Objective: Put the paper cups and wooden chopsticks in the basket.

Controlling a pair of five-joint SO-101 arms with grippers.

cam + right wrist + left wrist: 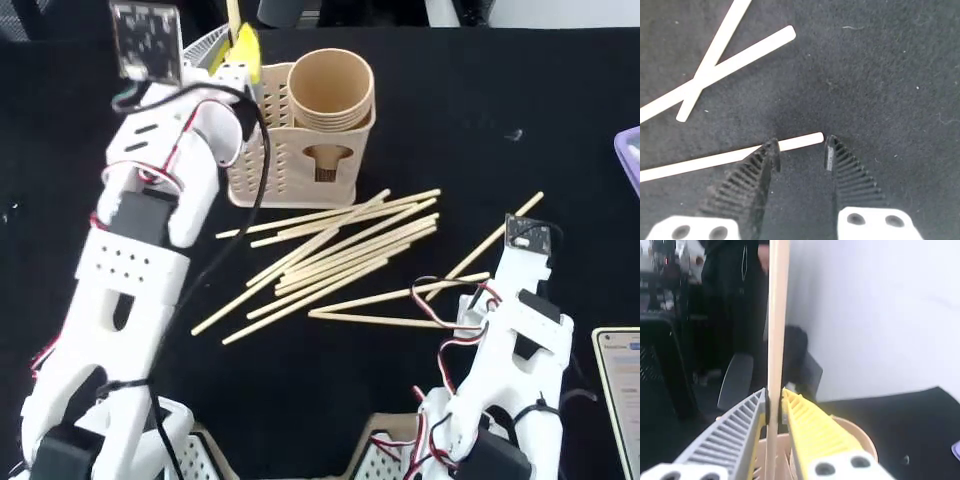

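From my screen, the left pincer [774,393] is clamped narrow on 1 chopstick [777,315], which stands upright between the grey and yellow fingers. In the high view it sits in the upper left of the frame, over the left end of the basket [300,170]. The basket stands on the black counter [450,120], upper centre. A stack of paper cups [331,85] is already in its right compartment, mouths up.

A loose heap of chopsticks [340,250] lies fanned across the middle of the counter, below the basket and close to it.

The right pincer [801,147] is down at the counter in the lower right of the high view. Its jaws are partly open and hold nothing. The tip of a flat-lying chopstick [715,159] ends in the gap between them. 2 crossed chopsticks [715,65] lie just beyond.
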